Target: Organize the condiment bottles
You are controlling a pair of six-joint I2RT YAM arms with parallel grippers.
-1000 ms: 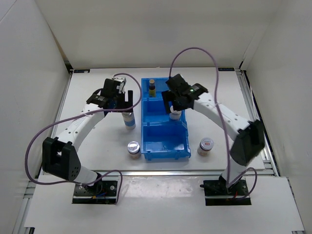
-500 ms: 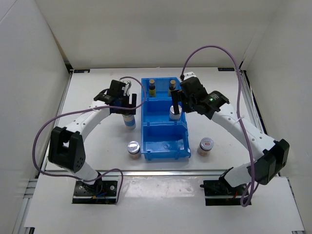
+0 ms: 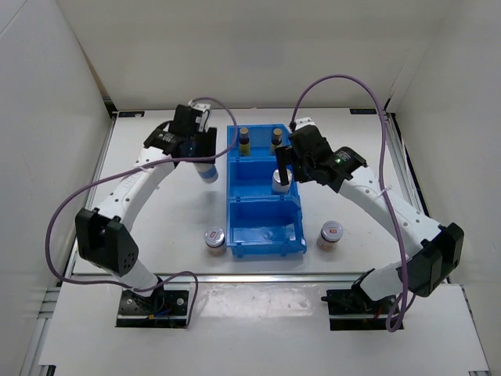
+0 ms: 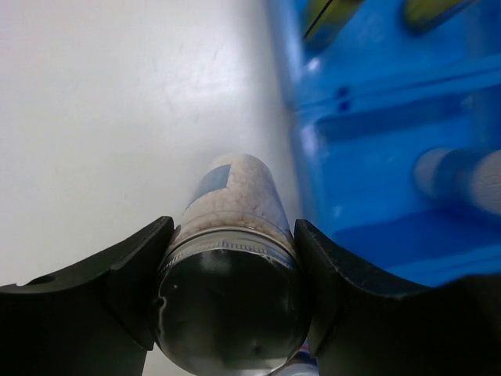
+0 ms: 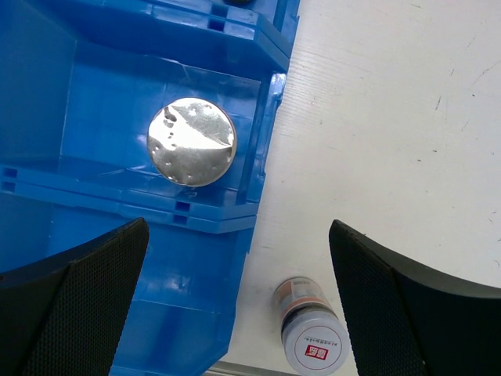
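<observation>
A white blue-labelled shaker (image 4: 231,204) with a silver top sits between my left gripper's (image 4: 227,305) black fingers, which press on both sides of its neck; from above it (image 3: 207,171) hangs just left of the blue bin (image 3: 229,211). A second shaker (image 3: 280,182) stands in the bin's middle compartment, its silver top (image 5: 191,142) below my open right gripper (image 5: 239,298), which hovers above it (image 3: 283,163). Two brown tan-capped bottles (image 3: 244,141) (image 3: 275,141) stand in the far compartment. One round-lidded jar (image 3: 214,237) stands left of the bin's near end, another (image 3: 331,233) to its right.
The bin's near compartment (image 3: 264,223) holds nothing. White walls enclose the table on three sides. The right jar (image 5: 313,338) stands on the white tabletop close to the bin's right wall (image 5: 258,180).
My left gripper has closed on the shaker and carried it a little toward the far side. My right gripper has drawn back from the shaker in the bin, then held still.
</observation>
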